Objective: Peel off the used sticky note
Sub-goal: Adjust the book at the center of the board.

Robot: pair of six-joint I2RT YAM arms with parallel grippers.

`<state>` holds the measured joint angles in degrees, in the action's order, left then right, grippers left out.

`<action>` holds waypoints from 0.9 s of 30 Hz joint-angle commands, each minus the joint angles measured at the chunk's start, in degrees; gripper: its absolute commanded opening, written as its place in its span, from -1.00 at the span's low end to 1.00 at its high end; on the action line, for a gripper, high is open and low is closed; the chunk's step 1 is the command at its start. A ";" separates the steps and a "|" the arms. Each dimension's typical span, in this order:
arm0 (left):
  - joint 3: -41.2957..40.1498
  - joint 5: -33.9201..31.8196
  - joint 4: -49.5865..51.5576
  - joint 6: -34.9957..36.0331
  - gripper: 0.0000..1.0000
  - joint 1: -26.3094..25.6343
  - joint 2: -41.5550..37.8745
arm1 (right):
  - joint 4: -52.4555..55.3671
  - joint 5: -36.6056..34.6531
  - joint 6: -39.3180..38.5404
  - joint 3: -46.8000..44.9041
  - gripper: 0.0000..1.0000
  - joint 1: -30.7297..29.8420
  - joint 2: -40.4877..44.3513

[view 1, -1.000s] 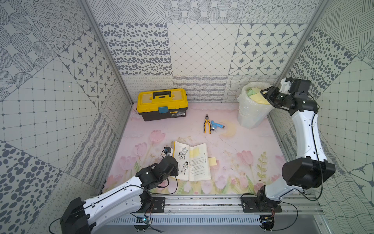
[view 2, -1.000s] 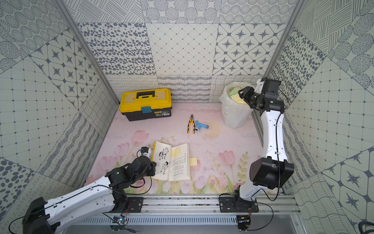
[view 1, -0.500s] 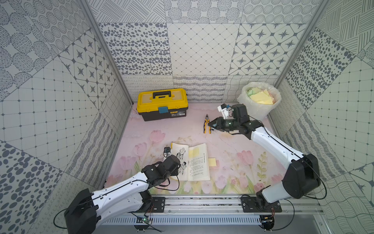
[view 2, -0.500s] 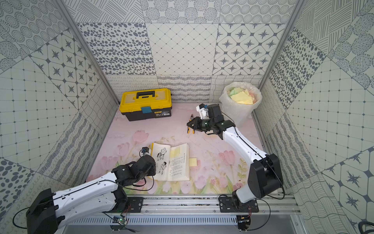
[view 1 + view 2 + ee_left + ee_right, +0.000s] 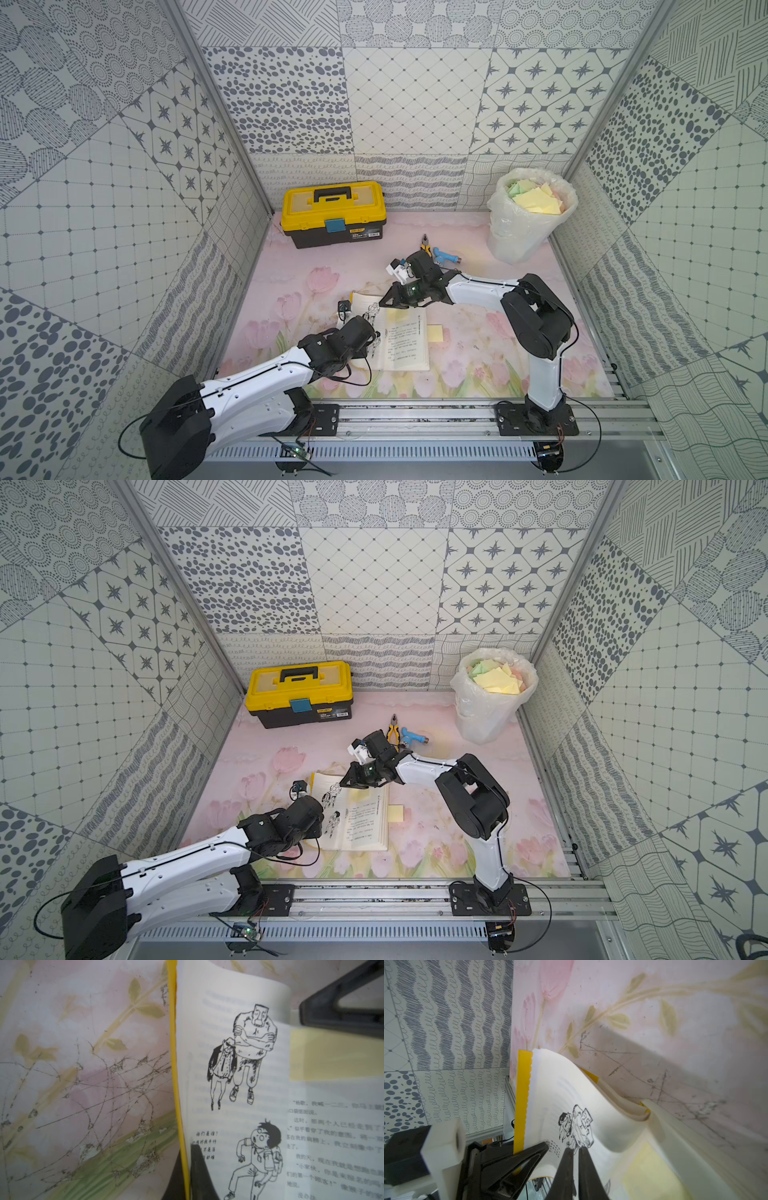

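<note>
An open book [image 5: 401, 345] [image 5: 359, 825] lies on the floral mat. A pale yellow sticky note [image 5: 332, 1055] [image 5: 652, 1169] is stuck at the top of its right page. My left gripper [image 5: 372, 337] [image 5: 187, 1153] is shut on the book's left edge, one finger on each side of the yellow cover. My right gripper [image 5: 380, 305] [image 5: 575, 1148] hovers low over the book's far edge, above the drawn page. Its jaws are shut to a thin slit with nothing between them, and they stand beside the note without touching it.
A second yellow note [image 5: 435, 333] lies on the mat just right of the book. Behind the right gripper lie pliers [image 5: 424, 244] and a blue tool [image 5: 446, 257]. A yellow toolbox [image 5: 332, 214] stands at the back left. A bagged bin [image 5: 519, 237] of notes stands back right.
My right arm swung from above the bin down to the book's far edge, and its jaws closed on the way. The left gripper kept its hold on the book.
</note>
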<state>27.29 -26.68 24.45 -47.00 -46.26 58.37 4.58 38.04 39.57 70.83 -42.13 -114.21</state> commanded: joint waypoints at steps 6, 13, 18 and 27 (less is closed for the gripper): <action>2.28 -3.41 9.44 -5.21 -0.35 0.41 0.83 | -3.70 -0.04 0.32 1.41 -0.79 -0.19 -5.01; 3.85 0.49 13.10 -2.48 0.50 0.39 -10.54 | -5.57 -0.68 1.67 0.94 -0.79 -0.39 -6.97; 4.73 5.03 10.18 3.25 0.59 0.41 -19.27 | -7.12 -1.26 2.97 0.93 -0.78 -0.93 -8.54; -2.24 21.55 -14.72 8.17 0.44 0.39 -13.11 | -10.00 -1.35 5.65 1.00 -0.78 -1.16 -10.28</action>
<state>27.29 -16.91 25.34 -43.51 -46.02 41.50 -5.34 39.18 44.47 71.68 -43.18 -122.23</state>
